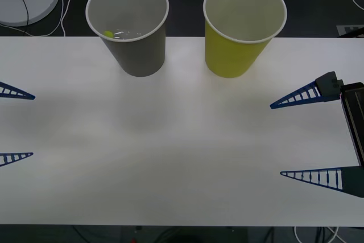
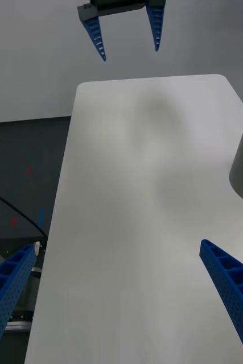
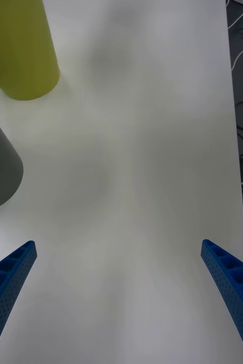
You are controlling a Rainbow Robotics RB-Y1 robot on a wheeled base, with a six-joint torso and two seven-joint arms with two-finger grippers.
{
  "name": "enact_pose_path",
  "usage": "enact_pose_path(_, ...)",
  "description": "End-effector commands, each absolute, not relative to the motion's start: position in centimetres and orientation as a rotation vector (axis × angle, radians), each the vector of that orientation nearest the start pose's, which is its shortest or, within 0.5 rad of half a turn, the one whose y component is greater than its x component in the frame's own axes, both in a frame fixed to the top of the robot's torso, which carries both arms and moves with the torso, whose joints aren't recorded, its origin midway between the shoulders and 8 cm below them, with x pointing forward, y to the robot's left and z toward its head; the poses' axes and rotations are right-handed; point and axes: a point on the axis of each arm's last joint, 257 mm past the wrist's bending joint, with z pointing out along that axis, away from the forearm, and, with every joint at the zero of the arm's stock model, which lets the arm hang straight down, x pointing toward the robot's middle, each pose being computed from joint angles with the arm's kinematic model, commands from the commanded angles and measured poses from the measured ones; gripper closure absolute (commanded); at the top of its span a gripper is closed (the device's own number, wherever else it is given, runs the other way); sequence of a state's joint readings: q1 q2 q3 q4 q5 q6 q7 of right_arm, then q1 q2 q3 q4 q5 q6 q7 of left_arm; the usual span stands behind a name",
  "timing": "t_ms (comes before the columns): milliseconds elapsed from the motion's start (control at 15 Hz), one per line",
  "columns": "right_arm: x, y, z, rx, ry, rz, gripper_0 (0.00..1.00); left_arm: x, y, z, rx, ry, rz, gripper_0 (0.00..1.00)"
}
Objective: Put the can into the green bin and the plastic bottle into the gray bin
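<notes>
Both bins are standing upright at the far edge of the white worktop (image 1: 182, 157): gray bin (image 1: 136, 49) on the left, green bin (image 1: 236, 55) just to its right, not touching. The plastic bottle (image 1: 120, 34) is lying inside the gray bin, lime cap visible. I can't make out any contents in the green bin from here. Left end effector (image 1: 17, 124) is sitting at the left edge, fingers spread, gripping nothing. Right end effector (image 1: 284, 139) is hovering at the right edge, also spread wide and released, well apart from both bins.
</notes>
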State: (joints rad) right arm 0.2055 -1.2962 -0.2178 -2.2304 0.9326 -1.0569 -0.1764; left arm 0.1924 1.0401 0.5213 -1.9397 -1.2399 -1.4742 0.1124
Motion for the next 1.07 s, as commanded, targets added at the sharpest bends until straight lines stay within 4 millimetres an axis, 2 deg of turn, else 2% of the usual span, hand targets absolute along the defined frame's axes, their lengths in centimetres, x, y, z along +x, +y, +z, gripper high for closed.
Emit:
enact_pose_path(67, 28.18, -17.10, -7.88, -1.639, 1.368, 0.573, 0.00, 31.14, 31.44, -11.39, 1.650, 1.523, -0.290, 0.00)
enact_pose_path(467, 28.18, -17.10, -7.88, -1.639, 1.368, 0.573, 0.00, 30.70, 31.46, -11.46, 1.647, 1.530, -0.315, 0.00)
enact_pose_path(600, 28.18, -17.10, -7.88, -1.639, 1.368, 0.573, 0.00, 30.66, 31.36, -12.21, 1.591, 1.537, -0.372, 0.00)
enact_pose_path(1067, 28.18, -17.10, -7.88, -1.639, 1.368, 0.573, 0.00, 30.66, 31.36, -12.21, 1.591, 1.537, -0.372, 0.00)
